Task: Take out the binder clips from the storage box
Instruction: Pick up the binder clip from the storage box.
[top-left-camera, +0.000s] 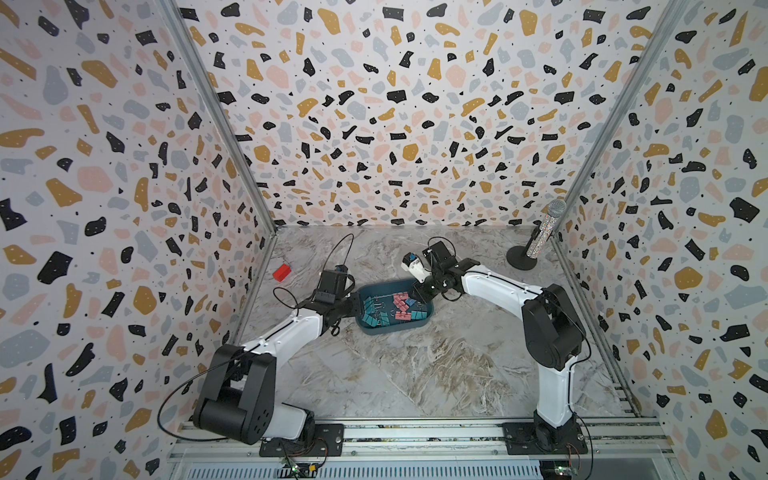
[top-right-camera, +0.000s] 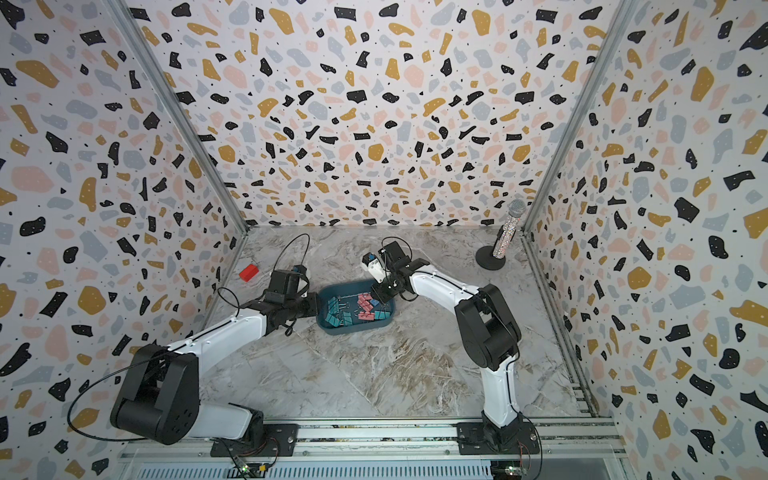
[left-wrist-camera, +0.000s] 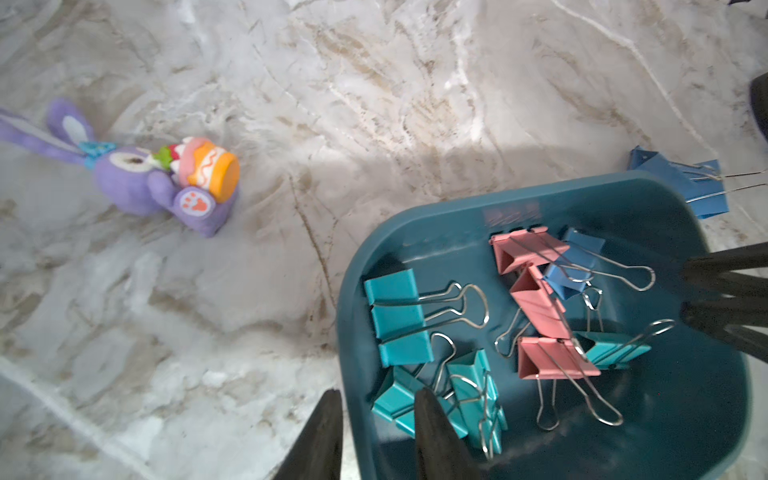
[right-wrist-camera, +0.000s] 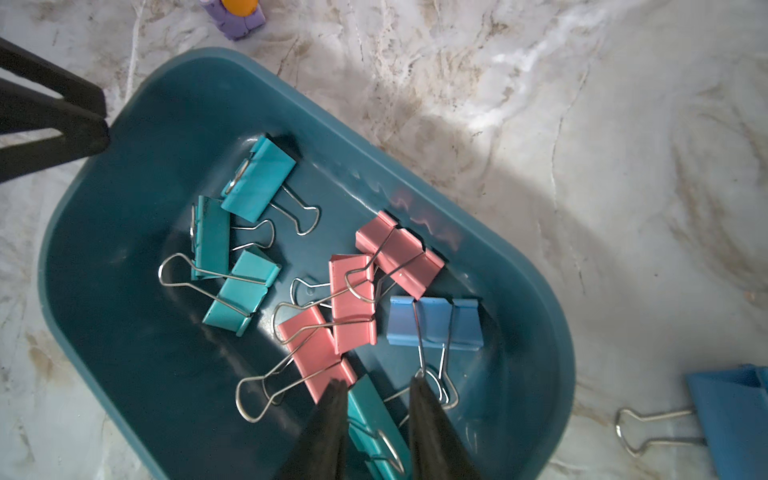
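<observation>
Marble table (top-left-camera: 374, 374) up front, then the box (top-left-camera: 386, 330) between both arms, clips (top-left-camera: 400, 308) scattered inside. Left fingers (left-wrist-camera: 328, 428) stand apart astride its wall; right fingers (right-wrist-camera: 428, 419) are apart over a teal clip (right-wrist-camera: 370, 407). Only wrist views show a blue clip (left-wrist-camera: 673, 174) lying outside on the table; only top views show the glittery microphone (top-left-camera: 540, 237) far back.

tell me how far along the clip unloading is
Done: one blue clip lies on the table outside the storage box. In hand: the right gripper straddles a teal clip in the box, grip unclear; the left gripper straddles the box's wall. Left: the other teal clips, three pink clips and a second blue clip inside.
</observation>
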